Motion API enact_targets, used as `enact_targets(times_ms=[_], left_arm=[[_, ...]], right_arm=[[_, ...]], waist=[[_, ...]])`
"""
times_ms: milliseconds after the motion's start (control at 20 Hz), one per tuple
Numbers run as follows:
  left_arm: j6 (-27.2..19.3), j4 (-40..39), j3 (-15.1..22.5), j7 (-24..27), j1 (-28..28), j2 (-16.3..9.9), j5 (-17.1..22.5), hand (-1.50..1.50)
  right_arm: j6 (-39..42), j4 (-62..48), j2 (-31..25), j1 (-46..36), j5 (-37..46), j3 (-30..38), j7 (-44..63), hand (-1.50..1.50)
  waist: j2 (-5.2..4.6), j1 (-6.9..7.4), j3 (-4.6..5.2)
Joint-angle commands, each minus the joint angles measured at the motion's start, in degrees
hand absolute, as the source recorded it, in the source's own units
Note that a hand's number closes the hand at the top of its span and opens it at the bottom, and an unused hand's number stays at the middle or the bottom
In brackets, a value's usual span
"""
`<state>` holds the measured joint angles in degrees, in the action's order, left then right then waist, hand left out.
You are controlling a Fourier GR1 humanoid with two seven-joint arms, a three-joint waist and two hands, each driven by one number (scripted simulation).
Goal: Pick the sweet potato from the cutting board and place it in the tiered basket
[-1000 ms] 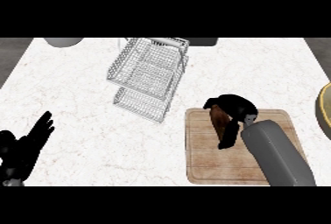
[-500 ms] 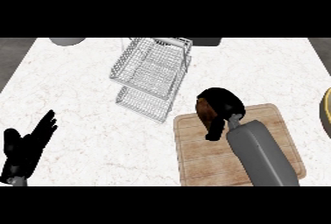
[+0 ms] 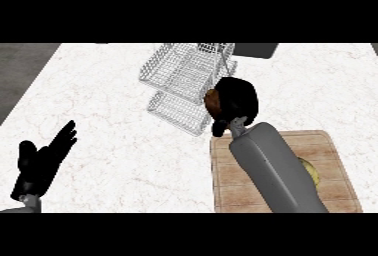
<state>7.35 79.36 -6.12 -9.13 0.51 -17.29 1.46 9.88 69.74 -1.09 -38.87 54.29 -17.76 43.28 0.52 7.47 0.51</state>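
A: Now, where's the sweet potato point(image 3: 212, 101)?
B: Clenched in the right hand point(image 3: 238, 102), beside the basket point(image 3: 184, 75); left hand point(image 3: 40, 162) rests open. Centre it over a tier before letting go

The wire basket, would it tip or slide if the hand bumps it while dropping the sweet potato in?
Probably. The tiered basket is open thin wire, so likely light, and it could slide on the smooth marble counter. Its stacked tiers might make it tippy. The right hand, curled around the sweet potato, is right beside it.

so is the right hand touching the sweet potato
Touching. The head view shows the right hand curled round the sweet potato, whose brown side shows at the hand's left edge, beside the tiered basket.
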Motion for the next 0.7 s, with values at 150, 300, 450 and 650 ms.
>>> enact_targets(times_ms=[150,300,450,650], left_arm=[[0.8,-0.3,2.1,-0.5,-1.9,0.5,-1.0,0.0],[1.1,-0.7,2.5,-1.2,-3.3,0.3,-1.1,0.0],[1.2,-0.8,2.9,-0.8,-4.1,0.8,-1.1,0.0],[1.3,-1.6,3.1,-1.2,-5.9,0.7,-1.5,0.0]], right_arm=[[-8.4,1.7,1.0,-13.6,8.1,-4.6,21.3,1.5],[-9.7,0.8,1.1,-18.8,11.0,-6.3,28.3,1.5],[-10.4,-0.5,1.0,-23.4,13.4,-6.6,32.6,1.5],[-11.5,-2.8,1.0,-28.8,14.6,-5.5,36.8,1.5]], waist=[[0.67,3.21,0.29],[0.14,3.95,0.32],[-0.24,4.87,0.3],[-1.13,4.83,0.21]])
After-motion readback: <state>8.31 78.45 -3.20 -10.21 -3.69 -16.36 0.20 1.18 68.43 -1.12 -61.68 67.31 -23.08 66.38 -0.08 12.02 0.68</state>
